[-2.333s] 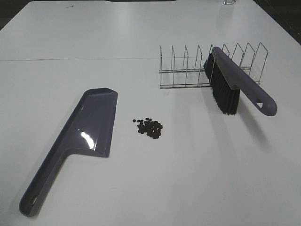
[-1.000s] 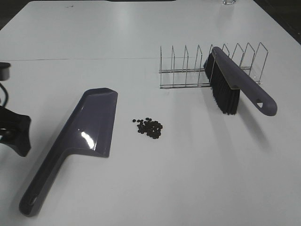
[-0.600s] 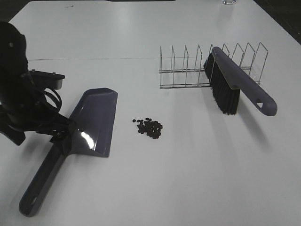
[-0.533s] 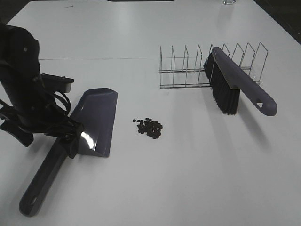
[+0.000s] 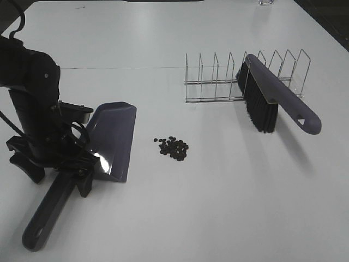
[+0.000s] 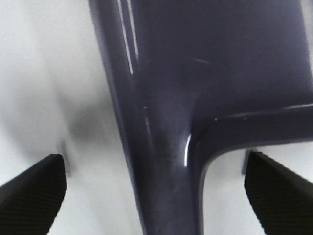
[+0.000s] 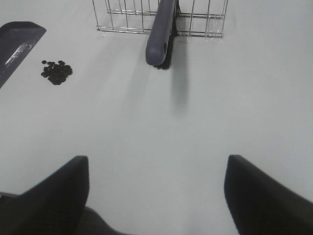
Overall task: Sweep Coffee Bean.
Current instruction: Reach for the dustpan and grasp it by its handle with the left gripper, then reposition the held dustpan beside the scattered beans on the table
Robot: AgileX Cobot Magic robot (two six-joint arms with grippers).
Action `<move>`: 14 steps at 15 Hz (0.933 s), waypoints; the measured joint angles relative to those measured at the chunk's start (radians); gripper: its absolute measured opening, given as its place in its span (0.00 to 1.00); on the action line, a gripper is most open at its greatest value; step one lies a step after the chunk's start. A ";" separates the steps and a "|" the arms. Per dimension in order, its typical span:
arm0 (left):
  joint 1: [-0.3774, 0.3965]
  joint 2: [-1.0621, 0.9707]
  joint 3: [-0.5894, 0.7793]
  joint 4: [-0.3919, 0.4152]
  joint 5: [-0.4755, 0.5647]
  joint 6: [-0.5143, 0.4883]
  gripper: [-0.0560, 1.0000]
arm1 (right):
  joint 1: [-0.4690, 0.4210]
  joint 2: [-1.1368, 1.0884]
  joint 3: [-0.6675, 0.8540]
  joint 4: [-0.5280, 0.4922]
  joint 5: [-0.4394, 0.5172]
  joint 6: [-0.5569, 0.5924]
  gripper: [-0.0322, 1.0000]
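Observation:
The coffee beans (image 5: 174,148) lie in a small dark heap on the white table, also seen in the right wrist view (image 7: 57,72). Left of them lies the purple dustpan (image 5: 112,139), its handle pointing toward the table's front edge. My left gripper (image 5: 57,174) is open and straddles the handle where it meets the pan. In the left wrist view the handle (image 6: 161,161) runs between the fingertips (image 6: 34,186) with a gap on each side. The purple brush (image 5: 275,101) with black bristles leans in the wire rack (image 5: 218,82). My right gripper (image 7: 156,196) is open and holds nothing.
The wire rack (image 7: 161,19) stands at the back right with the brush (image 7: 161,34) resting in it. Bare white table (image 5: 229,207) lies between the beans and the front edge. A faint seam crosses the table behind the dustpan.
My left arm came in from the left and came down over the dustpan handle, ending astride it. Dustpan, beans and brush have not moved.

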 joint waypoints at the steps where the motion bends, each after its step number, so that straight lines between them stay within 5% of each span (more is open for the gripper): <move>1: 0.000 0.003 -0.001 -0.002 -0.012 0.003 0.83 | 0.000 0.000 0.000 0.000 0.000 0.000 0.69; 8: -0.001 0.012 -0.006 -0.016 -0.032 0.000 0.41 | 0.000 0.000 0.000 0.000 0.000 0.000 0.69; 14: -0.001 0.012 -0.007 -0.048 -0.041 -0.004 0.40 | 0.000 0.000 0.000 0.000 0.000 0.000 0.69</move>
